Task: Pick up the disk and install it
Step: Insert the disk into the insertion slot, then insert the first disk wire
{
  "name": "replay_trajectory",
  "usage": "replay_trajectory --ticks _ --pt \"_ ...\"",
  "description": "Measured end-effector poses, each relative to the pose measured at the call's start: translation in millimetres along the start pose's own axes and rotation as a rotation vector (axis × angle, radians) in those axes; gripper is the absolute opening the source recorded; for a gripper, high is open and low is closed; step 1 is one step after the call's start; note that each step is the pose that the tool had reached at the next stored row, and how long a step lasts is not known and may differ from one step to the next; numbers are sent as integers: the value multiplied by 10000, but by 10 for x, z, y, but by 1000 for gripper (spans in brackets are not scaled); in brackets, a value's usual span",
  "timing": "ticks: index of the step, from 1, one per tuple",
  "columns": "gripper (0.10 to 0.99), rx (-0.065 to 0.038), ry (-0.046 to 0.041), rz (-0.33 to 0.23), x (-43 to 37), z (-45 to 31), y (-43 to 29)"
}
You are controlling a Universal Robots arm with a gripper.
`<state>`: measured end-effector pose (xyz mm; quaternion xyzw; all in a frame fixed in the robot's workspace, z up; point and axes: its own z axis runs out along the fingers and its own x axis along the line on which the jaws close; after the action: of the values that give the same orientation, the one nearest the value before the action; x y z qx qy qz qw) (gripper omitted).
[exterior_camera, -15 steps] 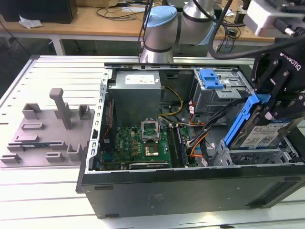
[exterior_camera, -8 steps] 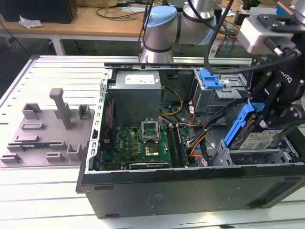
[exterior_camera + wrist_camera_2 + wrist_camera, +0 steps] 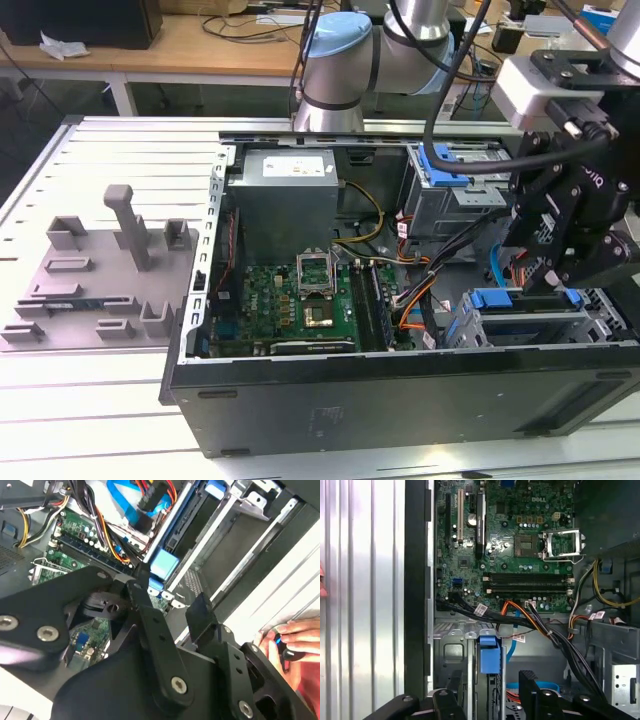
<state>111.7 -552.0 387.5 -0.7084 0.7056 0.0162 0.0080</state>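
Note:
The disk (image 3: 497, 299) sits in the drive bay at the front of the open computer case, on the exterior view's right. Its blue plastic frame (image 3: 489, 660) shows edge-on in the first wrist view, and its blue end tab (image 3: 163, 564) shows in the second wrist view. My black gripper (image 3: 550, 283) hangs just above it. The gripper (image 3: 491, 690) is open, with one finger (image 3: 454, 689) on each side of the blue frame and a gap to both. In the second wrist view the gripper (image 3: 172, 607) straddles the blue tab without touching it.
A second silver cage with a blue latch (image 3: 440, 165) stands at the back of the case beside the grey power supply (image 3: 285, 170). Cable bundles (image 3: 540, 625) cross between the motherboard (image 3: 300, 300) and the bay. A person's hand (image 3: 295, 640) rests outside the case wall. A grey fixture (image 3: 100, 270) lies at the exterior view's left.

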Motion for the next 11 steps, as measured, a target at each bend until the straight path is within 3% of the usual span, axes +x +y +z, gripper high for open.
replay_trajectory --ticks 11 --pt "565 -4 1 -98 0 0 0"
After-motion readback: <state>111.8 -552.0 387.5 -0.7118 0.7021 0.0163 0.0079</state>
